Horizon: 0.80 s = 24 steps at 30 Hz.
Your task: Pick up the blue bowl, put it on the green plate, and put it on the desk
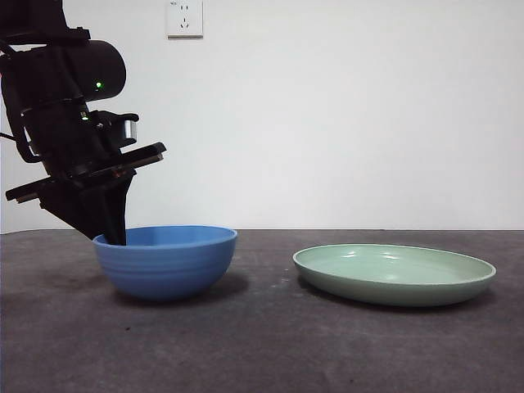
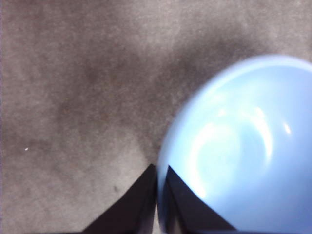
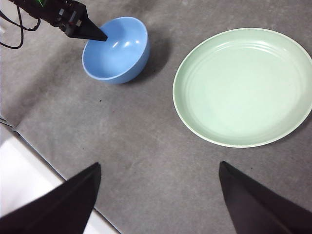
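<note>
The blue bowl (image 1: pixel 168 262) (image 2: pixel 243 146) (image 3: pixel 117 48) sits upright on the desk (image 1: pixel 262 352), left of the green plate (image 1: pixel 393 274) (image 3: pixel 243 87), with a gap between them. My left gripper (image 1: pixel 115 233) (image 2: pixel 158 195) (image 3: pixel 97 36) comes down at a slant onto the bowl's left rim. One jaw is inside the bowl and the other outside, shut on the thin rim. My right gripper (image 3: pixel 158 165) hangs high above the desk nearer the plate, open and holding nothing. The plate has nothing on it.
A white wall socket (image 1: pixel 184 18) is on the wall behind. In the right wrist view the desk's edge runs diagonally beside a white surface (image 3: pixel 19 185), and black cables (image 3: pixel 14 29) trail behind the left arm.
</note>
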Available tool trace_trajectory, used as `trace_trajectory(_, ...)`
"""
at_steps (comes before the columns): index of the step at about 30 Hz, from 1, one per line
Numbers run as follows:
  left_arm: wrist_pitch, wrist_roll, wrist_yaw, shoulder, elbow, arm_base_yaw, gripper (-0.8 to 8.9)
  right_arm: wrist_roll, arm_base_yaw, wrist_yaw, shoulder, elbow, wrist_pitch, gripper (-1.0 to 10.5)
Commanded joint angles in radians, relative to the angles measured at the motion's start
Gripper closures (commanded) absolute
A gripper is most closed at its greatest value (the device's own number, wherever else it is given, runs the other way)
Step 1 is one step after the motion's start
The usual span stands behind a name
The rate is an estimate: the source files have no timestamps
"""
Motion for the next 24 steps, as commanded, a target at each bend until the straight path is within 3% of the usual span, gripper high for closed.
trace_trajectory(1, 0.006, -0.004, -0.001, 0.005, 0.021, -0.005, 7.99, 0.008, 0.003, 0.003, 0.008, 0.015, 0.01, 5.6)
trace_trajectory(13, 0.003, -0.056, 0.0, -0.13, 0.043, -0.032, 7.99, 0.008, 0.003, 0.008, 0.008, 0.015, 0.01, 5.6)
trace_trajectory(24, -0.015, -0.09, -0.021, -0.126, 0.262, -0.199, 7.98, 0.037, 0.003, 0.026, 0.0, 0.017, 0.009, 5.6)
